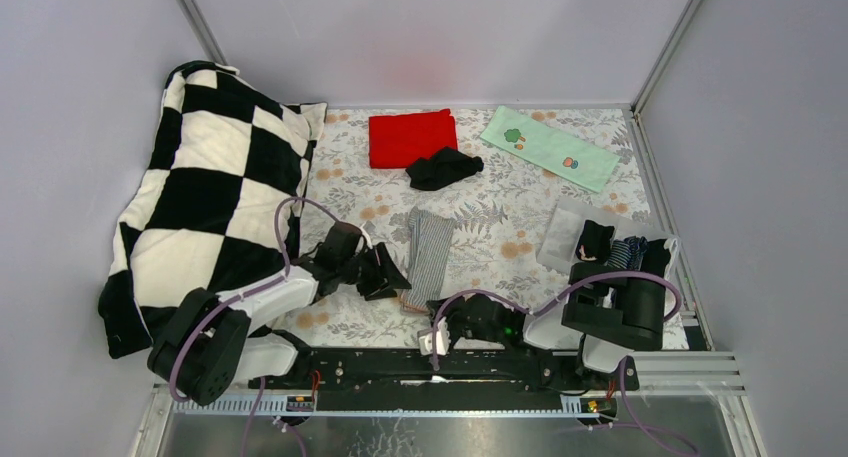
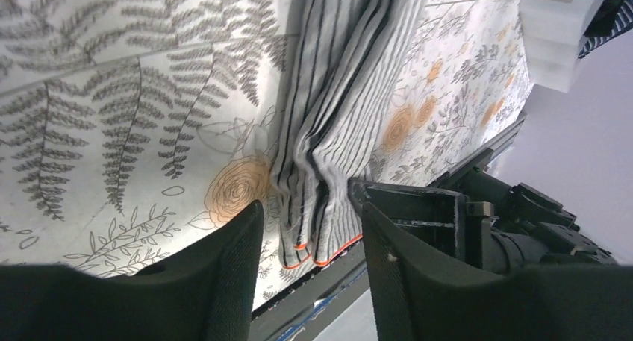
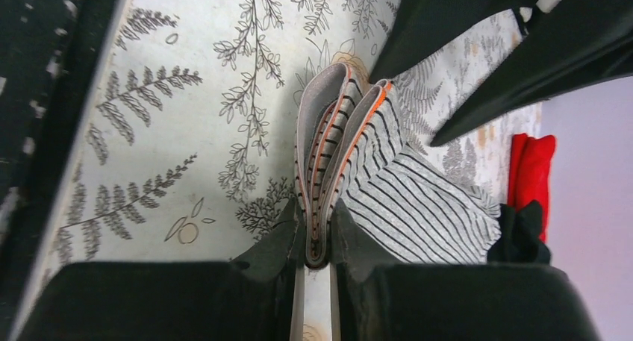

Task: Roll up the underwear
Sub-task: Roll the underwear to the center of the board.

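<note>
Grey pinstriped underwear point(image 1: 428, 247) lies as a long folded strip on the floral sheet, its orange-trimmed end toward the arms. My right gripper point(image 1: 437, 322) is shut on that near end; in the right wrist view the folded edge point(image 3: 321, 154) sits pinched between the right gripper's point(image 3: 317, 229) pads. My left gripper point(image 1: 385, 272) is at the strip's left side, open. In the left wrist view the left gripper point(image 2: 310, 210) has the hem point(image 2: 328, 236) just beyond its tips, untouched. Black underwear point(image 1: 443, 167) lies crumpled by the red cloth point(image 1: 412, 137).
A black-and-white checkered pillow point(image 1: 215, 187) fills the left side. A pale green printed cloth point(image 1: 548, 147) lies at the back right. A white box point(image 1: 560, 239) at the right holds more dark garments. The table's front rail point(image 1: 450, 362) runs right beside the right gripper.
</note>
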Robot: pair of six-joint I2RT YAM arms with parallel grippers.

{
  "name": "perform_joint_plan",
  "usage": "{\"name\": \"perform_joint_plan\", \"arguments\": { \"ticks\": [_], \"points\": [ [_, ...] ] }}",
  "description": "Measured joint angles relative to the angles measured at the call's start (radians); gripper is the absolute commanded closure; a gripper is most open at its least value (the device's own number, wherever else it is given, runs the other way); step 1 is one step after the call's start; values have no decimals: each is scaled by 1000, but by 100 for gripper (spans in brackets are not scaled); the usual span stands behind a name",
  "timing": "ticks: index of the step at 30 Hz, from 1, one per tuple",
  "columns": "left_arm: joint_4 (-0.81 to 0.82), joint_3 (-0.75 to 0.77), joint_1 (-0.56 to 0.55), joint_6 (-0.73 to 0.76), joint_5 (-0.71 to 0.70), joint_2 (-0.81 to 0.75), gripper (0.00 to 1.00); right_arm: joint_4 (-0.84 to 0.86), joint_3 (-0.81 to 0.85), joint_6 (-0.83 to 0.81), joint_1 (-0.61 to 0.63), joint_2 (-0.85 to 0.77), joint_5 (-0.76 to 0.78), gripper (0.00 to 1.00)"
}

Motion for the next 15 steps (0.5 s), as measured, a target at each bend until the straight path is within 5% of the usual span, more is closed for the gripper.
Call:
{"name": "perform_joint_plan", "arguments": {
  "ticks": [15],
  "points": [
    [-55,108,6,115,-76,42,39,-7,-31,405,-13,-97,-127,99]
  ]
}}
